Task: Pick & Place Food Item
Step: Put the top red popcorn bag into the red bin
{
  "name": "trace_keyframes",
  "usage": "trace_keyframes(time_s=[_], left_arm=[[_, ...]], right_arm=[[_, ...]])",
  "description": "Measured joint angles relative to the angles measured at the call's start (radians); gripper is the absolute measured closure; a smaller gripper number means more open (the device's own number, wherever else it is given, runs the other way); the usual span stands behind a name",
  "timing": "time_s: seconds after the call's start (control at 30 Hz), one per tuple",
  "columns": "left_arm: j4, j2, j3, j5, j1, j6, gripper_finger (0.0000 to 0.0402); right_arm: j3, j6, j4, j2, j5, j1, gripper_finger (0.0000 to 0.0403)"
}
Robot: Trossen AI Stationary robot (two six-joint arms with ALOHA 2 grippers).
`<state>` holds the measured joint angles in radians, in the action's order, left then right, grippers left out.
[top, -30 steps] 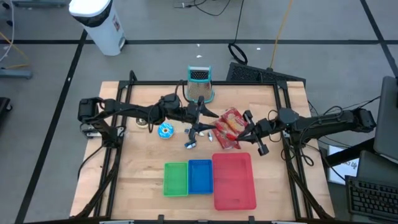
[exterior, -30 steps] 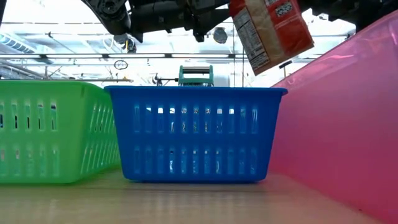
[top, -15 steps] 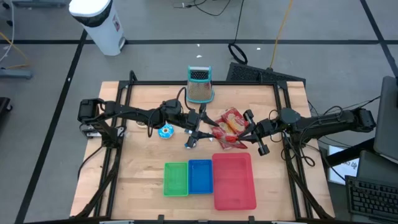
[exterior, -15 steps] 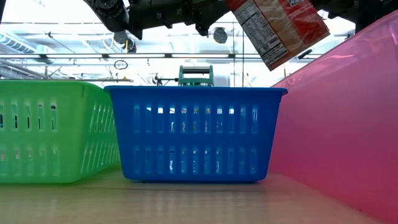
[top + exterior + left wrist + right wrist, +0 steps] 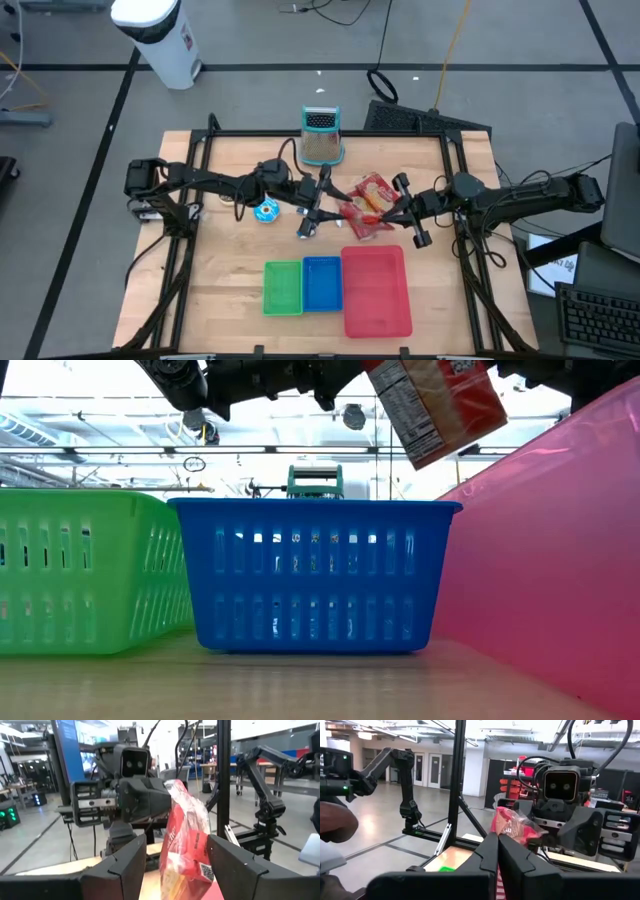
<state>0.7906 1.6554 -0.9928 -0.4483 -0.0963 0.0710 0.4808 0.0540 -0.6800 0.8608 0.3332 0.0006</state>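
A red snack bag [image 5: 364, 206] hangs in the air between my two arms, above the table's middle. In the low view it shows tilted at the top [image 5: 440, 405]. My right gripper [image 5: 393, 208] reaches in from the table's right and is shut on the bag [image 5: 520, 827]. My left gripper [image 5: 334, 200] comes from the left and stands open. Its two fingers are on either side of the bag [image 5: 187, 845], with a gap showing beside one finger. My right gripper pinches the bag's flat crimped end [image 5: 504, 826] between its two shut fingers, coming roughly level from the table's right. The bag is lifted clear of the table and sticks out tilted beyond the fingertips. My left gripper: one finger [image 5: 220, 865] lies close against the bag's side; whether it touches, I cannot tell.
Near the front edge stand a green bin [image 5: 283, 287], a blue bin [image 5: 322, 283] and a larger red bin [image 5: 376, 292]. A teal-topped grater [image 5: 321, 140] stands at the far edge. A blue round thing [image 5: 266, 210] and a small object [image 5: 307, 231] lie under the left arm.
The bag has rocked in the air. Its lower end swung up toward the table's right, then came partly back. Both wrists have turned a little, and neither gripper's fingers have changed.
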Motion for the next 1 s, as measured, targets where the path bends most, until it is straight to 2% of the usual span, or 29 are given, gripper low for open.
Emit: trace_keyframes(time_s=[0.37, 0.67, 0.8, 0.9, 1.0], left_arm=[[0.017, -0.001, 0.000, 0.001, -0.002, -0.022, 0.0190], [0.027, -0.001, 0.000, 0.034, -0.002, 0.006, 0.0195], [0.024, -0.001, 0.000, 0.030, -0.002, 0.007, 0.0235], [0.022, -0.001, 0.000, 0.029, -0.001, 0.008, 0.0287], [0.022, -0.001, 0.001, 0.016, -0.002, 0.037, 0.0348]], right_arm=[[0.000, 0.045, -0.086, 0.000, -0.019, 0.000, 0.0403], [0.000, 0.039, -0.089, 0.012, -0.018, 0.001, 0.0403], [0.000, 0.037, -0.116, 0.043, -0.018, 0.001, 0.0403], [0.000, 0.035, -0.138, 0.066, -0.020, 0.001, 0.0403], [0.000, 0.018, -0.134, 0.073, -0.070, 0.002, 0.0403]])
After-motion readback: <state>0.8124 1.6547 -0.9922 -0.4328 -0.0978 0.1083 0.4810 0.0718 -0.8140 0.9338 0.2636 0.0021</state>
